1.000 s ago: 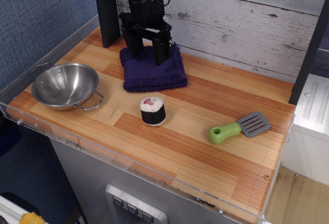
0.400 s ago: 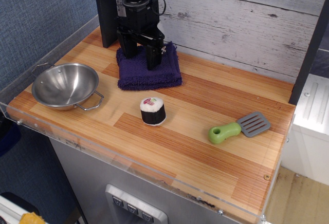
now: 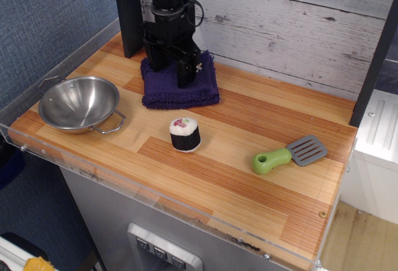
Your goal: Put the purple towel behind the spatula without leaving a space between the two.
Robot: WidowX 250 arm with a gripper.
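— So, where now? Gripper [image 3: 171,67] down on purple towel [image 3: 179,87], far left, jaws spread wide.
— And spatula [image 3: 289,154]? Near right (well apart from towel), right of sushi roll [image 3: 185,134].

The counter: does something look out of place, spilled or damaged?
Nothing stands out. The purple towel lies folded under the gripper, far from the spatula; the steel bowl and toy sushi roll stand upright.

The wooden table [image 3: 249,202] carries a purple towel [image 3: 180,87], steel bowl [image 3: 79,103], sushi roll [image 3: 185,134] and spatula [image 3: 289,154].
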